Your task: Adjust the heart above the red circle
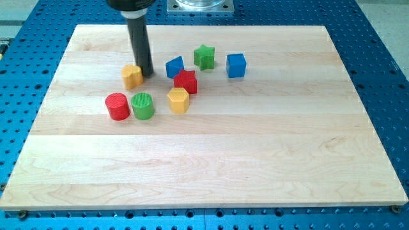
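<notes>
The yellow heart (131, 76) sits on the wooden board (211, 160), above and a little right of the red circle (117, 106). My tip (146, 73) stands right against the heart's right side. The rod rises from there to the view's top. The green circle (143, 105) touches the red circle's right side.
A yellow hexagon (178, 100) lies right of the green circle. A red star (186, 81), a blue triangle-like block (174, 66), a green star (204, 56) and a blue cube (236, 65) lie to the right of my tip.
</notes>
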Controlling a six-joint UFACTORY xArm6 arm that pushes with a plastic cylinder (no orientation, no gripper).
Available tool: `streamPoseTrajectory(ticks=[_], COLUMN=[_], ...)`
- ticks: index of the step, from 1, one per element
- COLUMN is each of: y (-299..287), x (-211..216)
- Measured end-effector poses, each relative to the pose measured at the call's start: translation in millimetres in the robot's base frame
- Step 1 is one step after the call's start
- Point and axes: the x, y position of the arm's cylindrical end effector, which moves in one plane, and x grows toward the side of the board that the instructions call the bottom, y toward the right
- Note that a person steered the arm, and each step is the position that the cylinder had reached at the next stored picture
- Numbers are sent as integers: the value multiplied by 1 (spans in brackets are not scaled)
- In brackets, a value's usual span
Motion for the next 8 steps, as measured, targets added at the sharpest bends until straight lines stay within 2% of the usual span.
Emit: streamPoseTrajectory(ticks=[1, 3, 4, 5, 6, 7, 8], y=[-26, 13, -9, -77, -91, -87, -61], x=[20, 16, -28, 0, 63, 90, 79])
